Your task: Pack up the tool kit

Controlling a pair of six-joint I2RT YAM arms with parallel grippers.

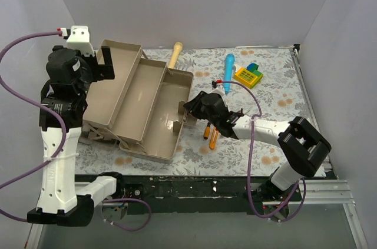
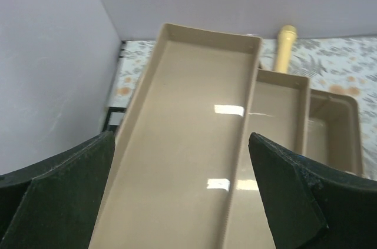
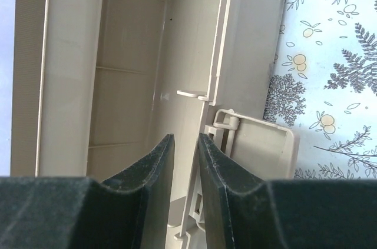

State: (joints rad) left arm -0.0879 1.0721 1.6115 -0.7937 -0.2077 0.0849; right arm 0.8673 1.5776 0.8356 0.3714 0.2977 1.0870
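An open tan toolbox (image 1: 147,105), trays folded out in steps, sits on the left half of the floral worktop (image 1: 277,93). The left claw (image 2: 179,137) hangs wide open over the highest tray, toward the far left corner. The right claw (image 3: 185,138) is at the box's right wall, fingers almost together; whether they pinch it cannot be told. Orange-handled screwdrivers (image 1: 210,134) lie just right of the box.

The right gripper (image 3: 185,140) is seen low in the frame, its dark fingers (image 3: 154,169) set close together with a narrow gap. The tan toolbox (image 3: 118,84) wall is seen through that gap; whether it is pinched cannot be told. A hinged latch (image 3: 259,143) is fixed to the box wall beside it.
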